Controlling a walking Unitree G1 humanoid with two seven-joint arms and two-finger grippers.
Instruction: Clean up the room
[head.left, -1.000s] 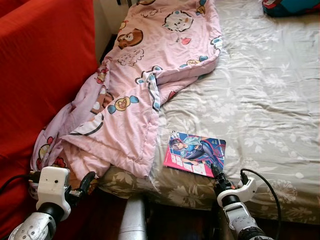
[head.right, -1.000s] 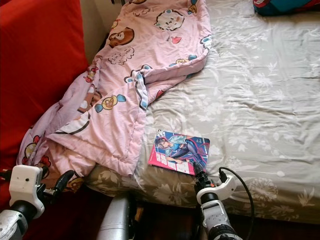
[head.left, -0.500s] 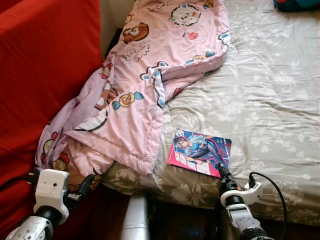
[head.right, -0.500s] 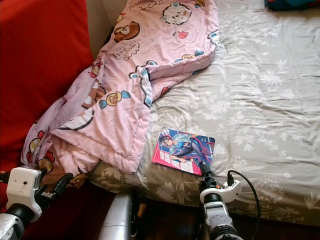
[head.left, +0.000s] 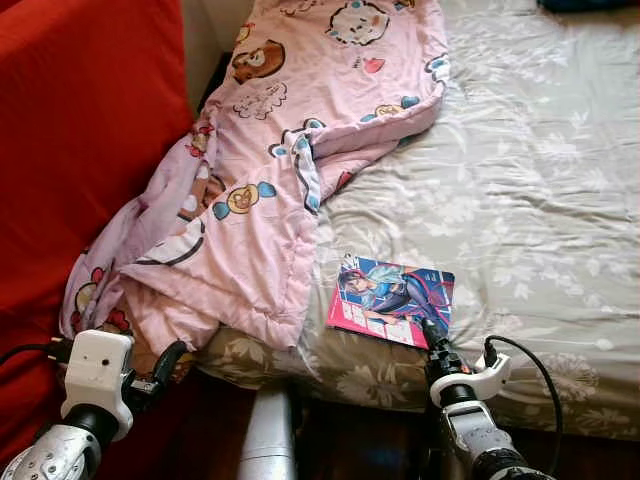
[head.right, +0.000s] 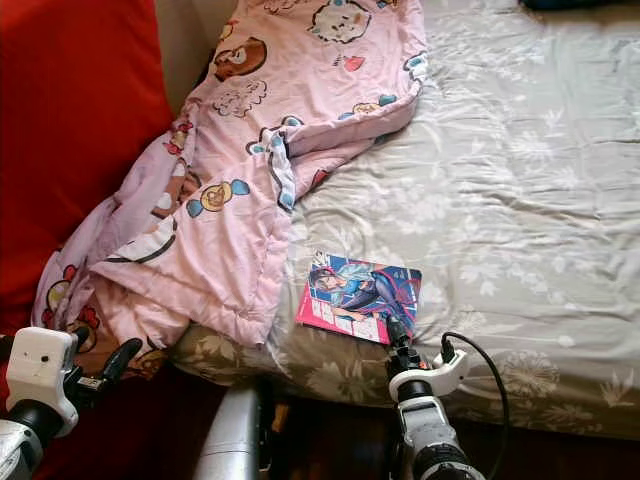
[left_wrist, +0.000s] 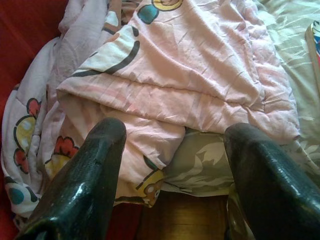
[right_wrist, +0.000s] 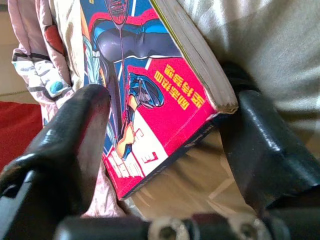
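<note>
A comic book (head.left: 390, 300) with a blue and red cover lies flat near the front edge of the bed (head.left: 540, 180). My right gripper (head.left: 432, 335) is at the book's near right corner. In the right wrist view it is open, one finger (right_wrist: 85, 125) over the cover and the other (right_wrist: 260, 145) on the sheet side, with the book's corner (right_wrist: 150, 85) between them. A pink cartoon-print blanket (head.left: 290, 150) lies crumpled over the bed's left side and hangs off its front corner. My left gripper (head.left: 165, 365) is open, low beside that hanging blanket (left_wrist: 165, 85).
A red sofa or drape (head.left: 80, 150) stands along the left, close to the blanket. The grey floral sheet spreads to the right of the book. A silver robot part (head.left: 265, 440) and dark floor lie below the bed's edge.
The whole view has swayed with the camera. My right gripper stays at the book's near corner, and the left gripper stays low by the blanket.
</note>
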